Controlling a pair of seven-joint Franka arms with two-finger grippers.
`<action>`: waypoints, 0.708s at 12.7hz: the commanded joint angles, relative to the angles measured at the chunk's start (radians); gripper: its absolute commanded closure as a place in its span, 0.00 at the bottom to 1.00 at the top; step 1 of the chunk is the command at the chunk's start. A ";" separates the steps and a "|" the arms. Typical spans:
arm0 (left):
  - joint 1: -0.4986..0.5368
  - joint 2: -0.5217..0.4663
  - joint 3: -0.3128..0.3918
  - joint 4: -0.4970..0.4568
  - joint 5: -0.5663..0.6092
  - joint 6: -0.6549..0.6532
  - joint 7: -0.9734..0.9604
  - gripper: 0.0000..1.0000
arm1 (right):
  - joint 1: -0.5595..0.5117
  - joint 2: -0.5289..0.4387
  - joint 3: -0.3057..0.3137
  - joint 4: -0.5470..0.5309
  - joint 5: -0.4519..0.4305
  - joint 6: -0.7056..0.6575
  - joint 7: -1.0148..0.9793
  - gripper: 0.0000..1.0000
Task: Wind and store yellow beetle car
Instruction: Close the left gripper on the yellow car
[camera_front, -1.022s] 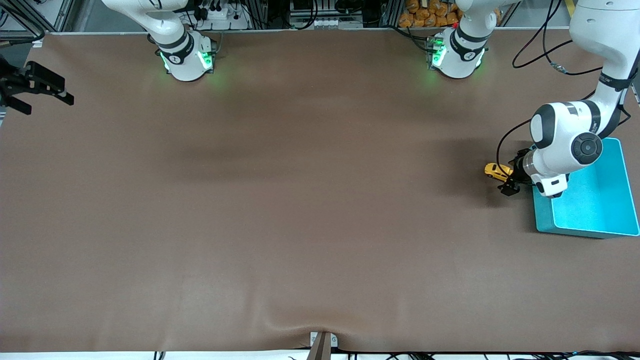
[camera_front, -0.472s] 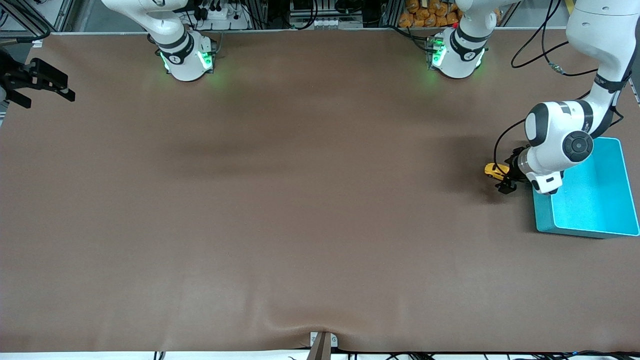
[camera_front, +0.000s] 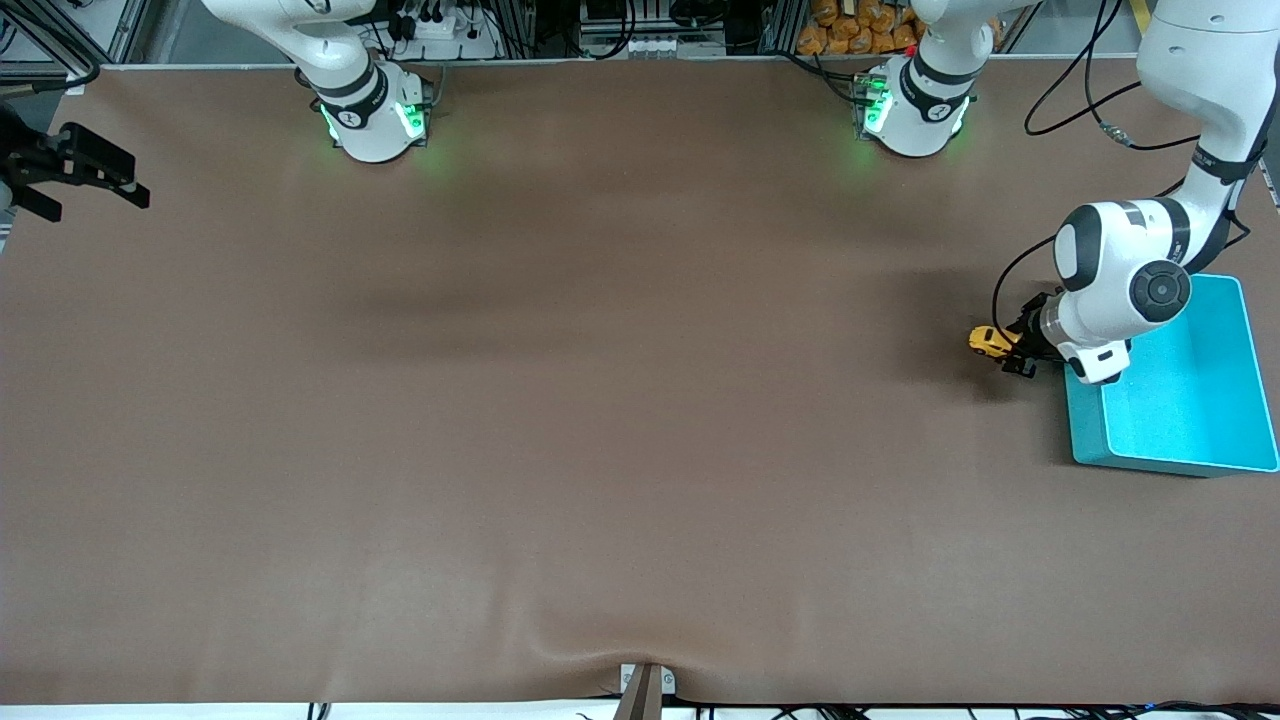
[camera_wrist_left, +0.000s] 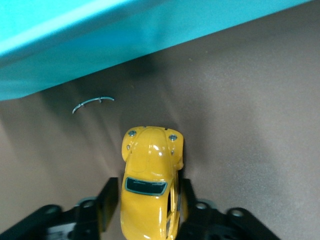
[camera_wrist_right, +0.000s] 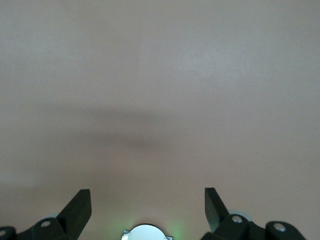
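The left gripper is low at the table, clamped on the sides of the car, which sits on the brown mat just beside the bin, toward the left arm's end of the table. In the left wrist view the two fingers press against the car's flanks around its middle, while the nose points at the bin's wall.

The grip looks narrow and set around the middle of a rounded, glossy body, so the car could squirt forward out of the jaws or pivot nose-down once it is dragged back to wind the spring. Pressing too hard would lock the wheels and they would skid on the mat instead of turning. With the bin so close, a released car may simply hit its wall.

A second ago the left gripper's fingers stood wide on either side of the car; now they are closed on it, and the wrist has shifted slightly. The right gripper waits with fingers apart above the right arm's end of the table, almost unmoved.
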 joint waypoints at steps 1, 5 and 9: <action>-0.007 -0.007 -0.005 -0.007 0.033 0.014 -0.068 0.94 | 0.036 0.043 -0.030 0.066 -0.020 -0.035 0.016 0.00; -0.024 -0.026 -0.008 0.002 0.033 0.002 -0.078 1.00 | 0.035 0.044 -0.029 0.067 -0.020 -0.034 0.017 0.00; -0.054 -0.101 -0.008 0.100 0.034 -0.218 -0.062 1.00 | 0.035 0.047 -0.029 0.066 -0.020 -0.034 0.017 0.00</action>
